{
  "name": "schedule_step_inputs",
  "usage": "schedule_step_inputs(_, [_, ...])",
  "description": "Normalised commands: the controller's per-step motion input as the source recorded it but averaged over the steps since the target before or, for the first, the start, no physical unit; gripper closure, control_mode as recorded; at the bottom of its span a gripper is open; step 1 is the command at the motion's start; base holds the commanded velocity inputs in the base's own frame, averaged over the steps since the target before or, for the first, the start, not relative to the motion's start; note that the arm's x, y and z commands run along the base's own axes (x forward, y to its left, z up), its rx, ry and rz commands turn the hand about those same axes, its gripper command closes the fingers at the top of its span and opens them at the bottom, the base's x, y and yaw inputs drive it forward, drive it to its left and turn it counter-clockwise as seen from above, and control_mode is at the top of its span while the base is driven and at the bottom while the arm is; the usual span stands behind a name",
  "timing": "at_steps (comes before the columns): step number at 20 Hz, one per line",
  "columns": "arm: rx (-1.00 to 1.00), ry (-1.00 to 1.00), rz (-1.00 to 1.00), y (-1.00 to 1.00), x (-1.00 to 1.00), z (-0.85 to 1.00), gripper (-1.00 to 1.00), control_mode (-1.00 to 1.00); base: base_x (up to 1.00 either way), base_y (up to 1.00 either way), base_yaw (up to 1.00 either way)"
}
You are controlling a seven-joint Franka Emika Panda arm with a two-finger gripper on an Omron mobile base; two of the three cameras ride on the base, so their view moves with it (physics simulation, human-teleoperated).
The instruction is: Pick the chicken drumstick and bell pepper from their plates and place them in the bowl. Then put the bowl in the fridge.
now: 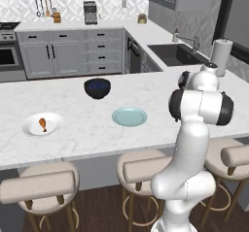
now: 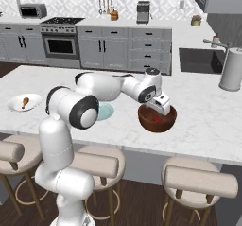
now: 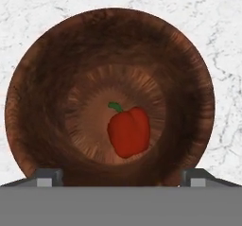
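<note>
**Operator:** Where do the task's things lie?

**Legend:** You see the bell pepper (image 3: 128,131) lying on the floor of the reddish-brown wooden bowl (image 3: 52,69), stem towards the top left of the hand view. In the right base view you find that bowl (image 2: 163,122) on the marble island counter (image 2: 203,121), a red patch inside it, just right of the pale teal plate (image 2: 107,111). The chicken drumstick (image 1: 43,124) rests on the white plate (image 1: 30,128) near the counter's left end, well apart from the bowl. The teal plate (image 1: 129,116) sits bare near the middle, with a smaller dark bowl (image 1: 97,88) beyond it.

**Operator:** And how do you read the gripper?

**Legend:** You see the gripper (image 2: 157,112) poised directly over the wooden bowl, the arm reaching across from the left. In the hand view its two fingertips (image 3: 47,177) stand far apart at the bottom corners, one on each side of the bowl's near rim; the jaws are wide and hold nothing. The pepper lies free below them, touching neither tip.

**Operator:** What else frames the scene?

**Legend:** You have three padded stools (image 2: 201,182) along the island's near edge, and a paper towel roll (image 2: 231,69) by the sink (image 1: 177,54).
</note>
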Motion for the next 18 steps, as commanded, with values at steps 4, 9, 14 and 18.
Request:
schedule_step_inputs(4, [-0.10,-0.03,0.22,0.86,-0.15,0.66,-1.00,-1.00,0.00,0.00,0.00])
schedule_step_inputs(9, [-0.01,-0.01,0.49,1.00,-0.41,0.62,-1.00,-1.00,0.00,0.00,0.00])
schedule_step_inputs(14, [-0.14,0.00,0.57,1.00,-0.70,0.47,-1.00,-1.00,0.00,0.00,0.00])
schedule_step_inputs(18, [-0.24,0.00,0.36,1.00,-1.00,0.21,-1.00,-1.00,0.00,0.00,0.00])
